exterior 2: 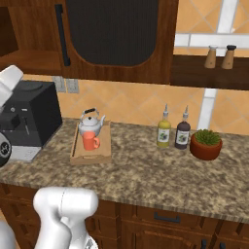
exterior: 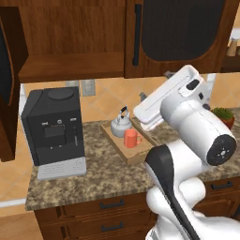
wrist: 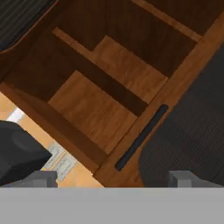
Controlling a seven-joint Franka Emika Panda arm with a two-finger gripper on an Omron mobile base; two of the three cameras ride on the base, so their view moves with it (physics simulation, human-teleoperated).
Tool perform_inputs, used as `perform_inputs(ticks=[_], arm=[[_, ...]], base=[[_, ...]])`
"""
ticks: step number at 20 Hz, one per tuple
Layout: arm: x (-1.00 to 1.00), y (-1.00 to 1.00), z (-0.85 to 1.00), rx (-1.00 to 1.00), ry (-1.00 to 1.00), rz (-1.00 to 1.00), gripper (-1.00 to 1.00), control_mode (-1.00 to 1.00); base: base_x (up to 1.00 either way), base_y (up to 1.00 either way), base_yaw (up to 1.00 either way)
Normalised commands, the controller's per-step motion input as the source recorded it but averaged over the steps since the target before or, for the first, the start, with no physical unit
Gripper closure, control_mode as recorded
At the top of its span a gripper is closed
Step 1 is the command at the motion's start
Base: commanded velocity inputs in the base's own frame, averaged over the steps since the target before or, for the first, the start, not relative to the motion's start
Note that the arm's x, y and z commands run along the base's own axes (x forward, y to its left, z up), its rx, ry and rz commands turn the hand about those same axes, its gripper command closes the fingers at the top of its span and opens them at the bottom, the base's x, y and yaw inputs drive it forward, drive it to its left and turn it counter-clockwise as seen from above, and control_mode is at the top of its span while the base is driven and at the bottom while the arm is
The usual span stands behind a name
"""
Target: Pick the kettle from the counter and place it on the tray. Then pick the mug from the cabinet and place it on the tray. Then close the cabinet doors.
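Observation:
The silvery kettle (exterior: pixel 121 124) (exterior 2: pixel 91 123) and the orange-red mug (exterior: pixel 131 138) (exterior 2: pixel 90 141) both stand on the light-wood tray (exterior: pixel 138 153) (exterior 2: pixel 95 156) on the granite counter (exterior: pixel 93 180) (exterior 2: pixel 155 177). My gripper (wrist: pixel 113 179) (exterior: pixel 154 85) is open and holds nothing. It is raised above the tray and points up at the cabinet (exterior: pixel 70 42) (wrist: pixel 113 65). The cabinet's left door (exterior: pixel 8 84) stands swung open. The right door (exterior: pixel 183 28) (exterior 2: pixel 114 34) (wrist: pixel 188 131) is shut, and its black bar handle (wrist: pixel 142 136) (exterior: pixel 137 35) lies just ahead of my fingertips.
A black coffee machine (exterior: pixel 54 131) (exterior 2: pixel 29 116) (wrist: pixel 17 153) stands on the counter left of the tray. Two bottles (exterior 2: pixel 173 133) and a potted plant (exterior 2: pixel 205 145) (exterior: pixel 224 116) stand to the right. Shakers (exterior 2: pixel 219 57) sit on a high shelf. My arm crosses the tray's right side in the left base view.

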Motion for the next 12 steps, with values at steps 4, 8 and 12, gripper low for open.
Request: perform_inputs(ticks=[4,8,12], arm=[[-0.34,0.27,0.00,-0.40,0.02,0.14,-1.00,-1.00],[-0.27,0.11,-0.02,-0.29,0.11,0.17,-1.00,-1.00],[-0.34,0.16,0.00,-0.22,0.09,0.20,-1.00,-1.00]], base=[[0.00,0.00,0.00],[0.00,0.00,0.00],[0.00,0.00,0.00]])
